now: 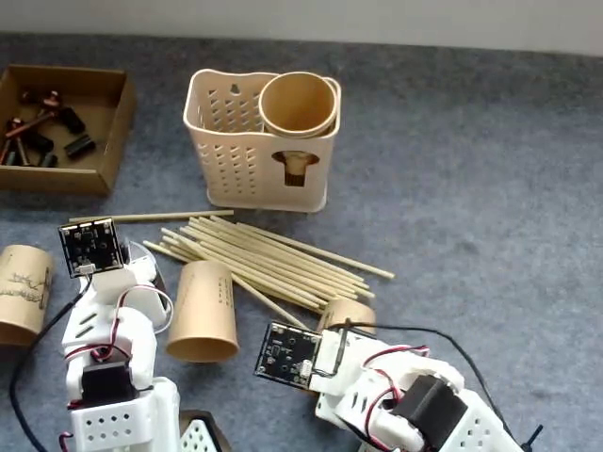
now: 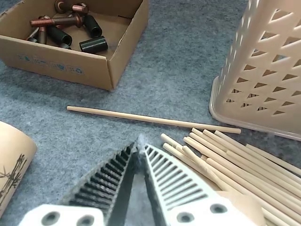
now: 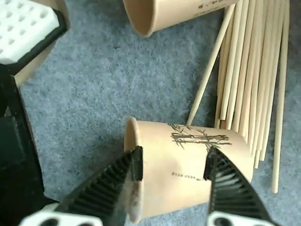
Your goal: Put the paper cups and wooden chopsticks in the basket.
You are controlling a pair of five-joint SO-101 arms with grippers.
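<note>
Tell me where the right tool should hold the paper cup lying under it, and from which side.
Hold the paper cup across the middle of its wall, coming from above. It lies on its side, so the round wall faces up, and the open right tool straddles it.

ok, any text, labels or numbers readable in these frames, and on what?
None can be read.
paper cup at the right claw: a small line of print under a bamboo drawing, too small to read.
other lying cup: a bit of print near its side, blurred.
cardboard box: faint blue print on its outer wall, unreadable.
</note>
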